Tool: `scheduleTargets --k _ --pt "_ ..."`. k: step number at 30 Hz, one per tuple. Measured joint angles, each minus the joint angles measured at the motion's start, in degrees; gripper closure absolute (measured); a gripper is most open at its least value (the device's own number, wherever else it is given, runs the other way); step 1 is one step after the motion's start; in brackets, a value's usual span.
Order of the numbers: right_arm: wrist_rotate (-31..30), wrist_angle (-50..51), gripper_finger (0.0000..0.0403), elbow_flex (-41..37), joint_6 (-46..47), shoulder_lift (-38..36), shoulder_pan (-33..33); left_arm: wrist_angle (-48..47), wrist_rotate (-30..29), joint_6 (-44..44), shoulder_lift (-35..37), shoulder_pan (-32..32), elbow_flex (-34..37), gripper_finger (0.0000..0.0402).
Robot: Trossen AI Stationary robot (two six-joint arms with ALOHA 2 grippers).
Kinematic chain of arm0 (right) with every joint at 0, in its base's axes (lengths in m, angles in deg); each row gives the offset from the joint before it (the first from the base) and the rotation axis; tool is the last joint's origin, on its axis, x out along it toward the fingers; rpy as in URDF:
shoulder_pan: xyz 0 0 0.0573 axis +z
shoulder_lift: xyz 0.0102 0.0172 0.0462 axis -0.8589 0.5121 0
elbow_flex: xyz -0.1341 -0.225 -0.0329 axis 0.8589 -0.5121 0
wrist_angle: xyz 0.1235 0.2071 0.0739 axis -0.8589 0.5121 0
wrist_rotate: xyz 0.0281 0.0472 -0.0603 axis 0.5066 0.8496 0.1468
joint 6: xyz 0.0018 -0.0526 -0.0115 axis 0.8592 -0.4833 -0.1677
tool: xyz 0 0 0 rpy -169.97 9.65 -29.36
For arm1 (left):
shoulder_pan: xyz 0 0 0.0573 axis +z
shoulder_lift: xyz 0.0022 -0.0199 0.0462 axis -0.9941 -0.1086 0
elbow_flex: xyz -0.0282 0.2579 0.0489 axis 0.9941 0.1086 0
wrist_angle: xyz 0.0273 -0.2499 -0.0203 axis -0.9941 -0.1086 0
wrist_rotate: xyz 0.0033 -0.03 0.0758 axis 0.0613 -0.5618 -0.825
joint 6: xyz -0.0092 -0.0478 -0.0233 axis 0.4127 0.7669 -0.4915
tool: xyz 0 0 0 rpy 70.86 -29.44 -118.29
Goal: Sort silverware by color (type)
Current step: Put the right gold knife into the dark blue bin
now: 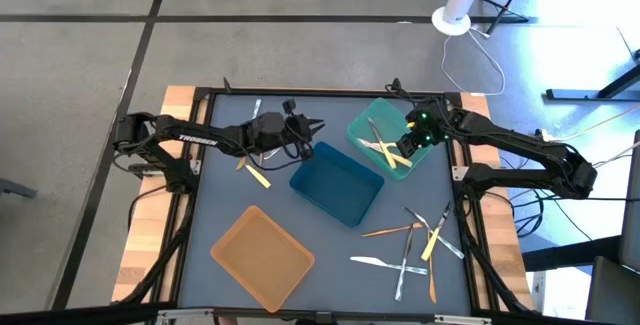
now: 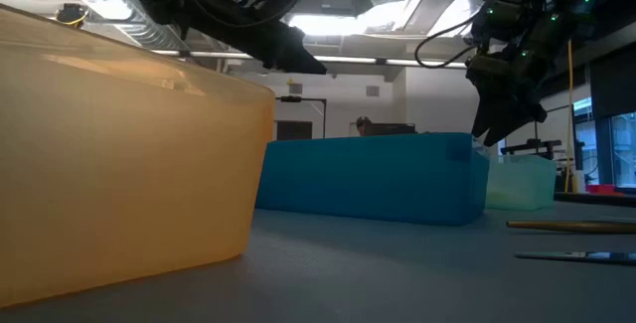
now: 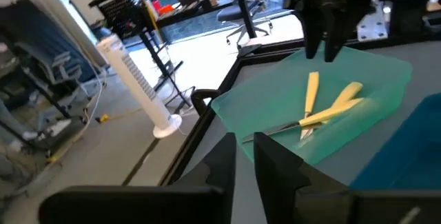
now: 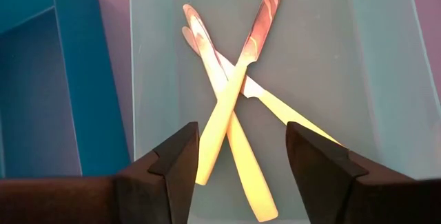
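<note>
1. I see the teal tray [image 1: 372, 125] at the table's far right, beside the blue tray [image 1: 335, 187].
2. My right gripper [image 4: 241, 156] hangs over it, fingers spread, empty.
3. My left gripper [image 1: 312, 128] hovers beside the blue tray, fingers nearly closed, empty.
4. Three yellow knives [image 4: 227, 107] lie crossed in the teal tray, directly under the right fingers [image 4: 313, 158].
5. Loose cutlery [image 1: 415, 245] lies near right.

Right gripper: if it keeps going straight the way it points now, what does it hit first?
Probably the yellow knives crossed in the teal tray. The right gripper hangs open right above them, pointing down into the tray, nothing in between. How high it hangs is unclear.
</note>
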Motion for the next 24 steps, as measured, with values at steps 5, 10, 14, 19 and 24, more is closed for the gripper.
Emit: scheduleTargets --k 5,10,14,19,24 --pt "0.0 0.0 0.0198 0.0 0.0 0.0 0.0 0.0 0.0 4.1 0.0 1.2 0.0 0.0298" --pt "0.0 0.0 0.0198 0.0 0.0 0.0 0.0 0.0 0.0 9.1 0.0 2.3 0.0 0.0251" --pt "0.0 0.0 0.0198 0.0 0.0 0.0 0.0 0.0 0.0 12.3 0.0 3.3 0.0 0.0219" --pt "0.0 0.0 0.0198 0.0 0.0 0.0 0.0 -0.1 0.0 15.6 0.0 4.2 0.0 0.0188" --pt "0.0 0.0 0.0198 0.0 0.0 0.0 0.0 -0.1 0.0 16.6 0.0 4.4 0.0 0.018"
